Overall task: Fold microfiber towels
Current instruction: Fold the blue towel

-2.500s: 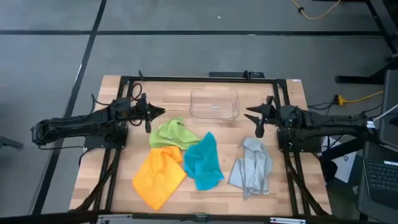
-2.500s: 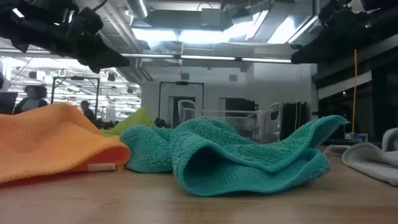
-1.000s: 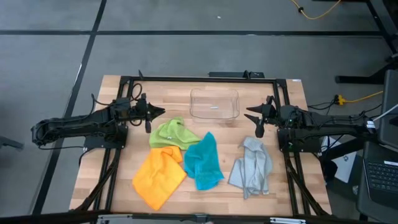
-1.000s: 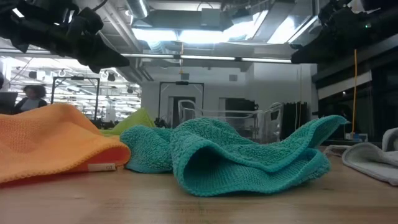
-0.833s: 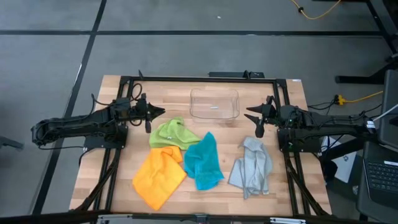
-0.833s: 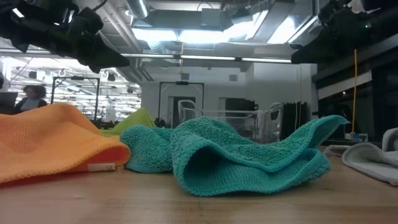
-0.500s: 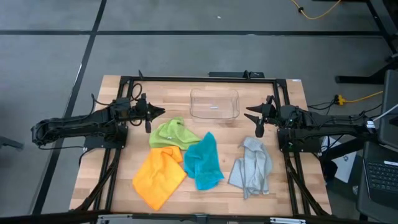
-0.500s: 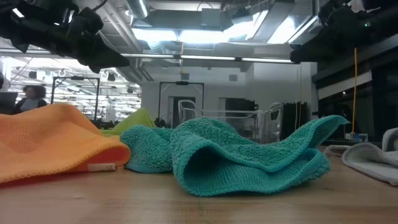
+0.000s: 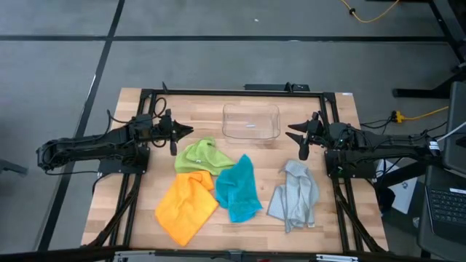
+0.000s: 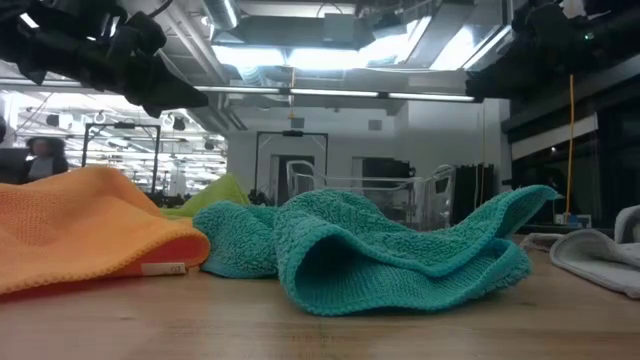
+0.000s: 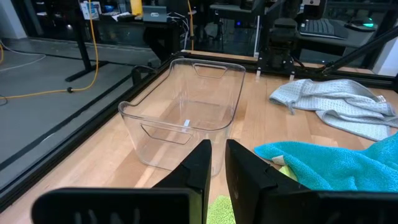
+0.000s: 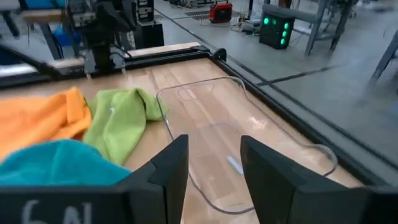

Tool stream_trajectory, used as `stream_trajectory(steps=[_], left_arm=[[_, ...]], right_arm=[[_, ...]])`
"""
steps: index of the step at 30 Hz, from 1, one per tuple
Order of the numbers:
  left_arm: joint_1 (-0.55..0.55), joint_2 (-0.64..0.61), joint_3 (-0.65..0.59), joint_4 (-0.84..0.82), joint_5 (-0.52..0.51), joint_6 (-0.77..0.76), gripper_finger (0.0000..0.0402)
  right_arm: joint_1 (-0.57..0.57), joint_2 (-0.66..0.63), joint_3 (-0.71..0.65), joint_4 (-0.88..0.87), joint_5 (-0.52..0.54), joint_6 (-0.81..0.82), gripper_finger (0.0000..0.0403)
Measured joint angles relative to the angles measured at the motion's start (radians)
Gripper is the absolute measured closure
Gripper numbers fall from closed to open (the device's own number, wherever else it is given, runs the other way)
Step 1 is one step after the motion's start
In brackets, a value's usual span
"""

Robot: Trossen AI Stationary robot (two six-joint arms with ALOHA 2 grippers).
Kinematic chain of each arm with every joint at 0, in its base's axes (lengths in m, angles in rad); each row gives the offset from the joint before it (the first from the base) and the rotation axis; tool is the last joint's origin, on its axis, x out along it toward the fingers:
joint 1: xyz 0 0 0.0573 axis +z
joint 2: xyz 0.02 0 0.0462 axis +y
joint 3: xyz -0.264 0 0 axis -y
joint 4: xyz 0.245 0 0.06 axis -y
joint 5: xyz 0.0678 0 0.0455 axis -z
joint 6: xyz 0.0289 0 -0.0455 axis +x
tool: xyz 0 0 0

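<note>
Left claw (image 11: 217, 163) nearly closed, right claw (image 12: 213, 163) parted, both empty

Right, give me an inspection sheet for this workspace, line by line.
Surface: wooden table, black frame around it.
Job's things: green towel, orange towel, teal towel, grey towel, all crumpled, none folded; green, orange and teal overlap, grey apart.
Clutter: clear plastic bin, empty, at the far edge.
Grippers: left gripper nearly shut, holding nothing, above the table; right gripper open, holding nothing.
Cables: yellow cable on the floor.
Surroundings: grey floor; laptop beside the table.
</note>
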Motion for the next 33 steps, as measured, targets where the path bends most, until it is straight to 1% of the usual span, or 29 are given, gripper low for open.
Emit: stream_trajectory(steps=[2, 4, 8, 10, 13, 14, 16, 18, 21, 23, 26, 28, 31, 33], left_arm=[[0.000, 0.000, 0.000, 0.000, -0.012, 0.000, 0.0363], [0.000, 0.000, 0.000, 0.000, -0.018, 0.000, 0.0363], [0.000, 0.000, 0.000, 0.002, -0.018, 0.000, 0.0363], [0.000, 0.000, 0.000, 0.005, -0.017, -0.001, 0.0363], [-0.001, 0.000, 0.000, 0.005, -0.010, -0.042, 0.0363], [-0.003, 0.000, 0.000, 0.005, -0.010, -0.070, 0.0363], [-0.008, 0.000, 0.000, 0.005, -0.011, -0.107, 0.0363], [-0.010, 0.000, 0.000, 0.005, -0.017, -0.106, 0.0363], [-0.010, 0.000, 0.000, 0.005, -0.019, -0.109, 0.0363], [-0.010, 0.000, 0.000, 0.004, -0.019, -0.128, 0.0363], [-0.010, 0.000, 0.000, 0.004, -0.020, -0.181, 0.0363], [-0.010, 0.000, 0.000, 0.005, -0.020, -0.185, 0.0363], [-0.010, 0.000, 0.000, 0.005, -0.053, -0.186, 0.0363], [-0.009, 0.000, 0.000, 0.004, -0.082, -0.188, 0.0363]], right_arm=[[0.001, 0.000, 0.000, -0.015, -0.008, -0.060, 0.0253], [0.002, 0.001, 0.000, -0.036, -0.032, -0.074, 0.0253], [0.002, 0.001, 0.000, -0.064, -0.060, -0.076, 0.0253], [0.002, 0.000, 0.000, -0.063, -0.060, -0.046, 0.0253], [0.001, 0.001, 0.000, -0.063, -0.078, -0.022, 0.0253], [0.001, 0.001, 0.000, -0.066, -0.118, -0.026, 0.0253], [0.002, 0.001, 0.000, -0.090, -0.234, -0.016, 0.0253], [0.006, 0.001, 0.000, -0.136, -0.337, 0.072, 0.0253], [0.021, 0.003, 0.000, -0.216, -0.433, 0.237, 0.0253], [0.035, 0.003, 0.000, -0.256, -0.469, 0.309, 0.0253], [0.054, 0.003, 0.000, -0.279, -0.459, 0.370, 0.0253], [0.062, 0.007, 0.000, -0.274, -0.449, 0.391, 0.0253], [0.064, 0.030, 0.000, -0.246, -0.453, 0.390, 0.0253], [0.064, 0.062, 0.000, -0.223, -0.447, 0.347, 0.0253]])
